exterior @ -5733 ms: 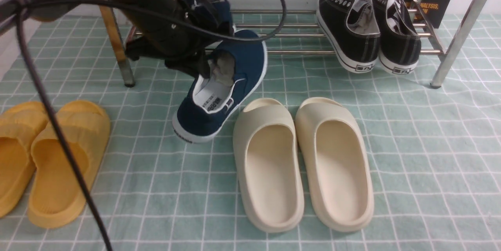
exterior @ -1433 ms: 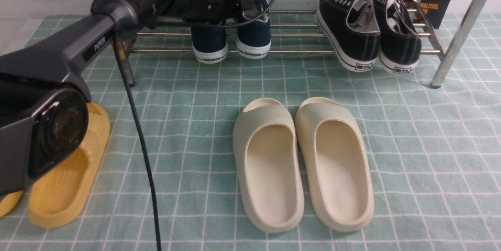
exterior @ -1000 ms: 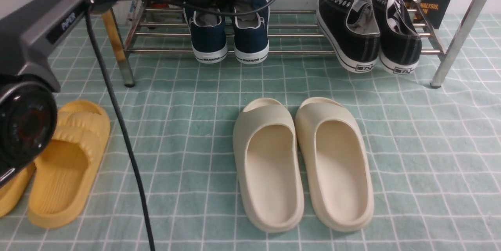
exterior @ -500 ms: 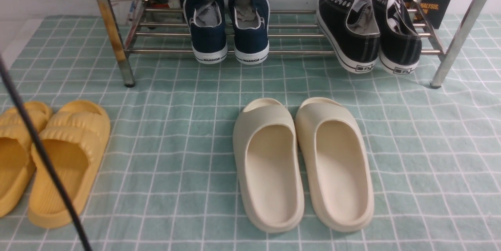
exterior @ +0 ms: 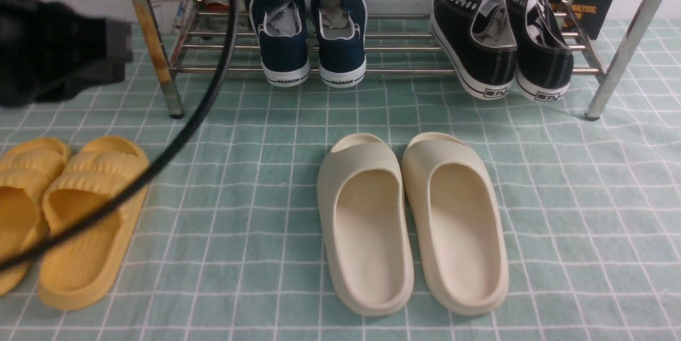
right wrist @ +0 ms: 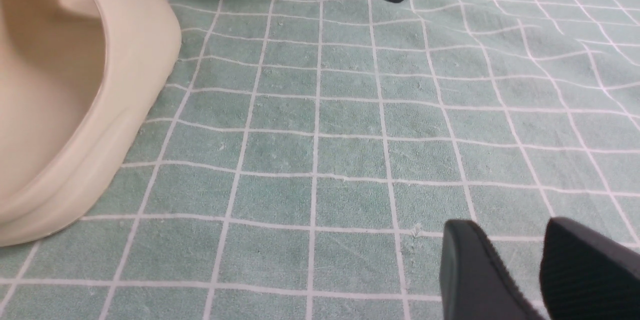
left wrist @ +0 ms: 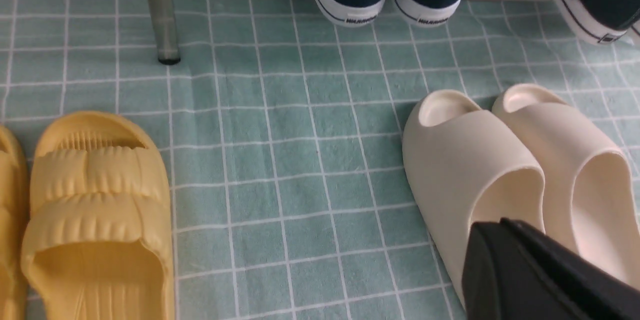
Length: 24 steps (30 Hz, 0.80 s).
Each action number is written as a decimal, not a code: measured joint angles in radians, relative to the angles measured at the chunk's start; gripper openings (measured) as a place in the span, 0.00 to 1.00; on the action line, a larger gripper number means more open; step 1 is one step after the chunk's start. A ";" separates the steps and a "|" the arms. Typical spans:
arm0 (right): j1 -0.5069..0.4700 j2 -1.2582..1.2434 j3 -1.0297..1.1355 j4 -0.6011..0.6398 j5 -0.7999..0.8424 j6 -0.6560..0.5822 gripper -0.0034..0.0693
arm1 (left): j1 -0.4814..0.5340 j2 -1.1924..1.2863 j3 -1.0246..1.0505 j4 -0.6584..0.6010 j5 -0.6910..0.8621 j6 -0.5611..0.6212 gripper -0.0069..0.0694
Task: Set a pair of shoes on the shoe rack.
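Standing side by side on the lower bars of the shoe rack (exterior: 404, 71), heels toward the camera, the pair of shoes (exterior: 308, 32) sits left of the black sneakers (exterior: 500, 38) in the front view; cream slides (exterior: 412, 218) and yellow slides (exterior: 69, 213) lie on the green checked cloth (exterior: 585, 197). From the left wrist, the left gripper (left wrist: 505, 240) appears closed and empty above the cream slides. From the right wrist, the right gripper (right wrist: 540, 260) shows a narrow gap between its fingers, holding nothing, over bare cloth.
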 joint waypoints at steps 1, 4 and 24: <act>0.000 0.000 0.000 0.000 0.000 0.000 0.39 | 0.000 -0.035 0.047 0.000 -0.036 0.000 0.07; 0.000 0.000 0.000 0.000 0.000 0.000 0.39 | 0.000 -0.199 0.280 0.001 -0.222 -0.003 0.07; 0.000 0.000 0.000 0.000 0.000 0.000 0.39 | 0.013 -0.759 0.846 -0.016 -0.551 0.114 0.07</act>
